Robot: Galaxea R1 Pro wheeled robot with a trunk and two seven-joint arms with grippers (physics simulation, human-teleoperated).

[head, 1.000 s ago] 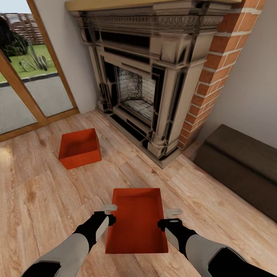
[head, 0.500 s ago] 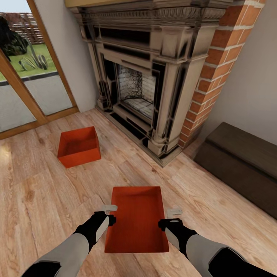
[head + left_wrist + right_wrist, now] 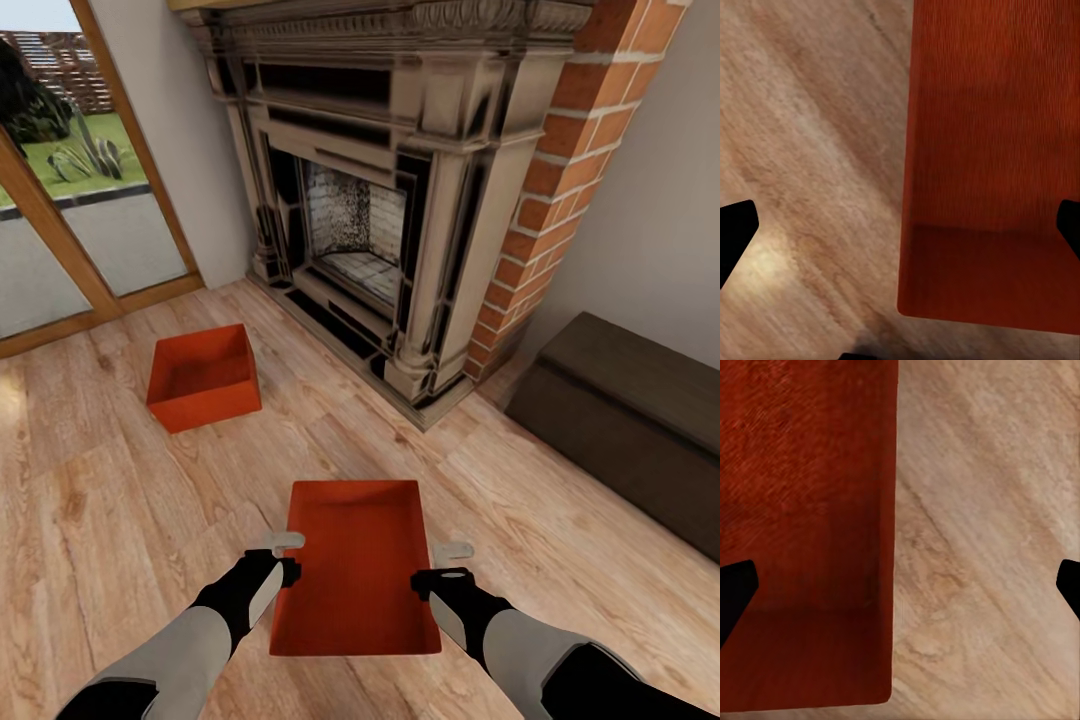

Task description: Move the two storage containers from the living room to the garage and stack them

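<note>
Near container: the orange-red storage container [image 3: 355, 570] lies on the wood-plank floor [image 3: 90, 520] of the living room, directly ahead of the robot and between its two arms.
Left gripper: the left gripper [image 3: 287, 556] straddles the container's left wall, one finger outside over the floor and one over the inside; the jaws stand wide apart and nothing is clamped.
Right gripper: the right gripper [image 3: 440, 563] straddles the right wall the same way, spread and empty.
Far container: the second container [image 3: 203, 376] sits well apart, ahead and to the left, near the glass doors [image 3: 70, 230].
Risk: the walls look thin; if one side clamps before the other, or at uneven points along the rim, the box could tilt, twist or slip free when lifted.
Risk of carrying: a loose two-handed hold may let the box sag between the arms while the base drives.
Surroundings: the fireplace [image 3: 380, 200] with its brick column [image 3: 545, 190] stands straight ahead, and a dark brown chest [image 3: 625, 420] lies to the right.
Obstruction: nothing lies between the grippers and the walls; the hearth and chest limit room for turning.
</note>
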